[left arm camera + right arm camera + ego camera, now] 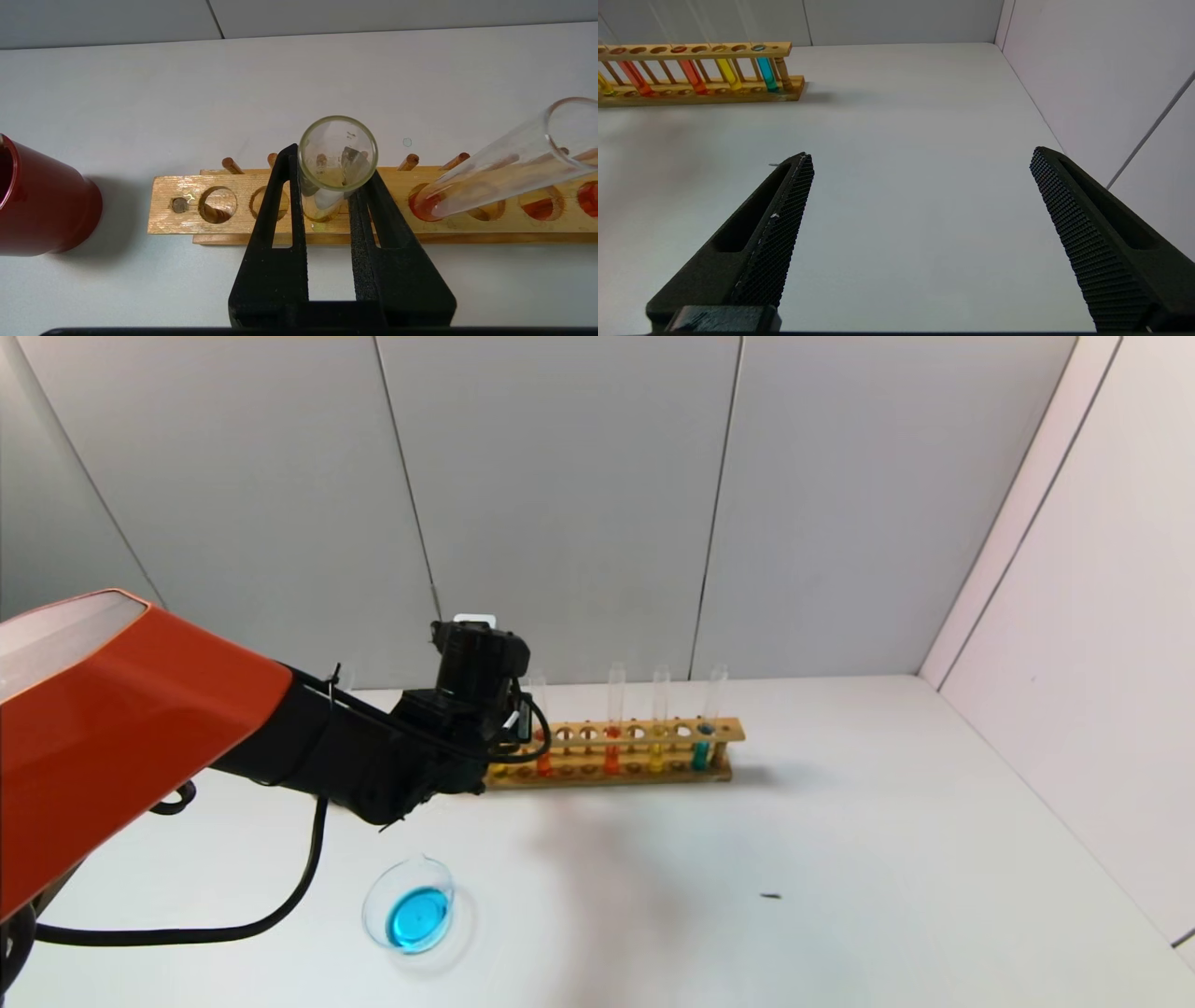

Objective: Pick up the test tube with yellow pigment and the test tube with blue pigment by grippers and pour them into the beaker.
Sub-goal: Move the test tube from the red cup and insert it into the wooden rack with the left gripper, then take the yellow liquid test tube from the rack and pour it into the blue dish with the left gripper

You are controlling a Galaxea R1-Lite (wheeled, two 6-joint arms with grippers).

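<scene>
Closed around a slim clear tube, the left gripper [327, 191] has its two black fingers [280, 219] pressed against the glass on either side, just below the rim. What it grips is the test tube with yellow pigment [337, 161], which carries only a yellowish film and a little liquid at the bottom and stands almost upright in the wooden rack [187, 205], near the rack's left end. Its long axis runs nearly vertical, so the coming move, as I judge it, is a straight lift along that axis until the round bottom clears the hole; any sideways pull first would lever the glass against the wood. An orange-red tube [490, 182] stands two holes to the right of the gripped one, and a dark red cup [42, 205] stands on the table beyond the rack's left end. The beaker [409, 905] sits on the table on the near side of the rack, toward the front left, already holding blue liquid. The test tube with blue pigment [702, 747] stands at the rack's right end. The right gripper [920, 205] hangs spread wide and empty over the right part of the table [887, 859], well apart from the rack, so the left arm is the nearer one.
</scene>
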